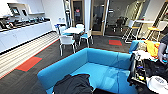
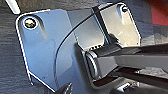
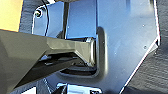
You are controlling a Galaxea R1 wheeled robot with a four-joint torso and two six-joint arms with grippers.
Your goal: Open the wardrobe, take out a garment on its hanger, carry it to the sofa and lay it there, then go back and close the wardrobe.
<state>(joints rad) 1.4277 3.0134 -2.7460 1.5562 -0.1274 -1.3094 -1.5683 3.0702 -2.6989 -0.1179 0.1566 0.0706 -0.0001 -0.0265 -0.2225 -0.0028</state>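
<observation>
Garment [image 1: 73, 85] lies on the sofa [image 1: 105, 67] in head view.

The sofa [image 1: 100, 68] is placed in the foreground of the head view, and the garment [image 1: 73, 85] is laid on the front left edge of its seat, beside the left arm. Behind the sofa a table [image 1: 73, 30] is ringed by chairs [image 1: 66, 41], with a long counter [image 1: 25, 32] run along the wall to the left and doors [image 1: 96, 15] set in the wall beyond. Beside the sofa's right end a person's arm [image 1: 163, 48] is seen over a heap of equipment [image 1: 145, 72], and stools [image 1: 131, 28] are stood behind, at the right.
</observation>
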